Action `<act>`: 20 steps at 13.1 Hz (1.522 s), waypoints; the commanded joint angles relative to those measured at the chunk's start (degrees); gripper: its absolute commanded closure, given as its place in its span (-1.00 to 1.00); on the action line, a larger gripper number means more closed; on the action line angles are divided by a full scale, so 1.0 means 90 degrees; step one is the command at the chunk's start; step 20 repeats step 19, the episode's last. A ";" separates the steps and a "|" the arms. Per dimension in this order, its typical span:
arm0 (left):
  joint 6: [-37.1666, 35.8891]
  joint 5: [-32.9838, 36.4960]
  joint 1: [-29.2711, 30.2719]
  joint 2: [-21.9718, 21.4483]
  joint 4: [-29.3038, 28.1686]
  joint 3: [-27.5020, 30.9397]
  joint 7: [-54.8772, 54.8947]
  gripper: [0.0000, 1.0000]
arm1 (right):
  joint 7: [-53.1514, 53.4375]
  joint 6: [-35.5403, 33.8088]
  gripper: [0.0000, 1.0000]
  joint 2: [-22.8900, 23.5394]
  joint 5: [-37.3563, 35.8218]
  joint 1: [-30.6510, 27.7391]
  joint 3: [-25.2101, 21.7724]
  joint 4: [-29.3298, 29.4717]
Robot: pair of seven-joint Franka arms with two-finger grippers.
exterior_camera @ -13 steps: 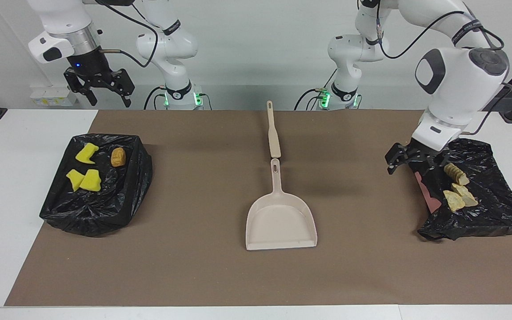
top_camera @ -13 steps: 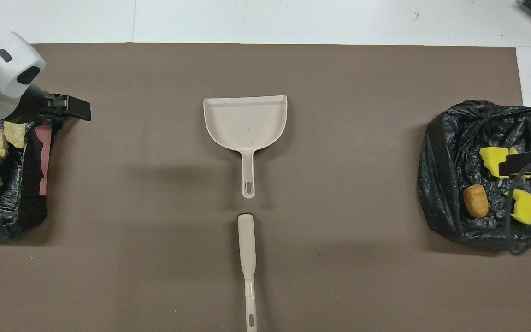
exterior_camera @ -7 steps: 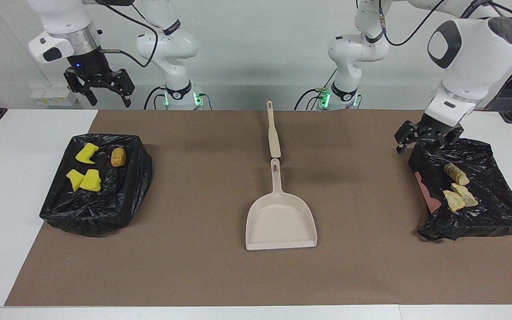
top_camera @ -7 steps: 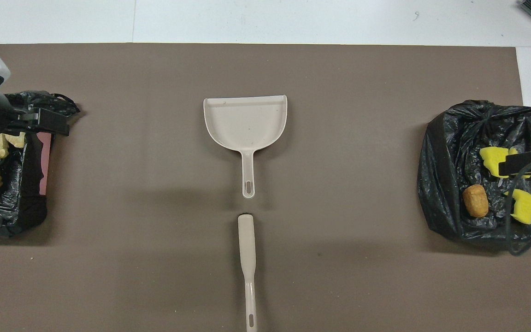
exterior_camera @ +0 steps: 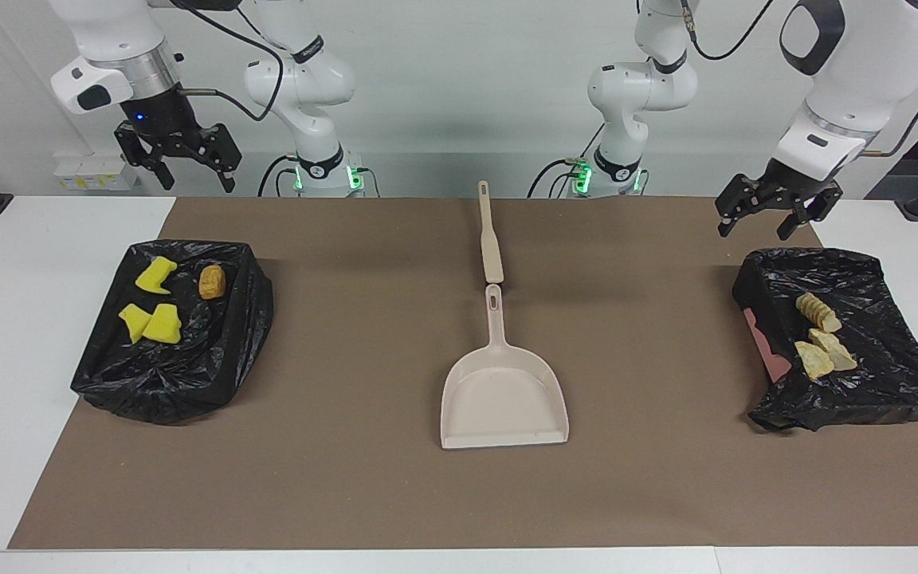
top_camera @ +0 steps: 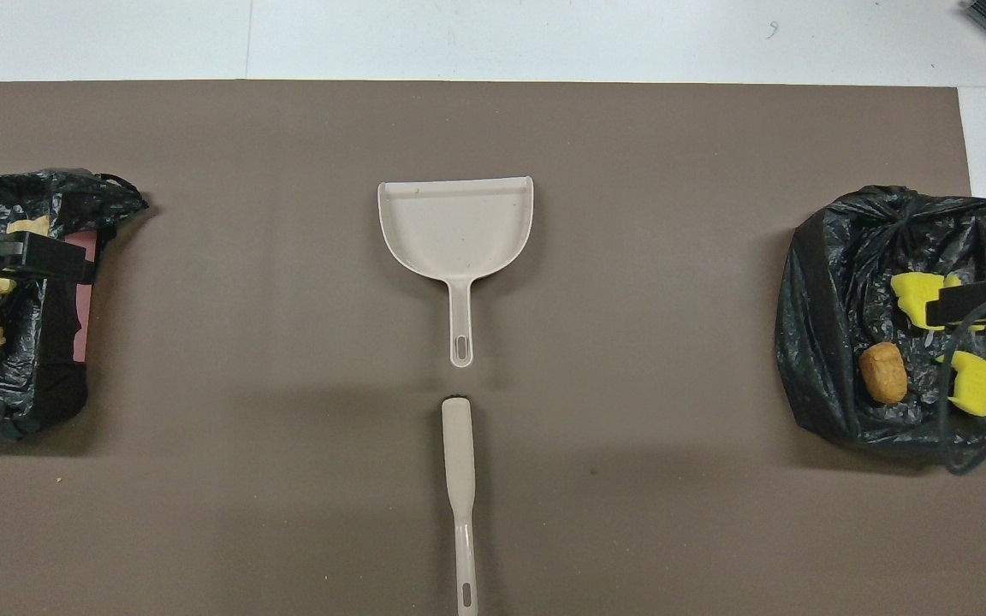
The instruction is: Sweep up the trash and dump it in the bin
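Fingers apart and empty, the left gripper (exterior_camera: 774,214) and right gripper (exterior_camera: 180,159) hang above bins (exterior_camera: 897,351) already holding all the trash (exterior_camera: 154,312); dustpan (exterior_camera: 504,391) empty.

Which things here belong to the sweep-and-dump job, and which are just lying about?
Job:
- yellow sponge chunks and bread roll, in one bin bag
- pastry pieces, in the other bin bag
- dustpan
- brush

Lying about:
- brown mat
- white boxes by the wall
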 commanded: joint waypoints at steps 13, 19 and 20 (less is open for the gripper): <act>-0.1041 0.0201 -0.0005 0.0123 0.0483 -0.0089 0.0069 -1.00 | -0.0163 -0.0147 -1.00 0.0061 0.0138 -0.0060 0.0017 0.0128; -0.1050 0.0192 0.0024 0.0093 0.0434 -0.0089 0.0098 -1.00 | -0.0163 -0.0147 -1.00 0.0061 0.0138 -0.0060 0.0007 0.0128; -0.1050 0.0192 0.0024 0.0093 0.0434 -0.0089 0.0098 -1.00 | -0.0163 -0.0147 -1.00 0.0061 0.0138 -0.0060 0.0007 0.0128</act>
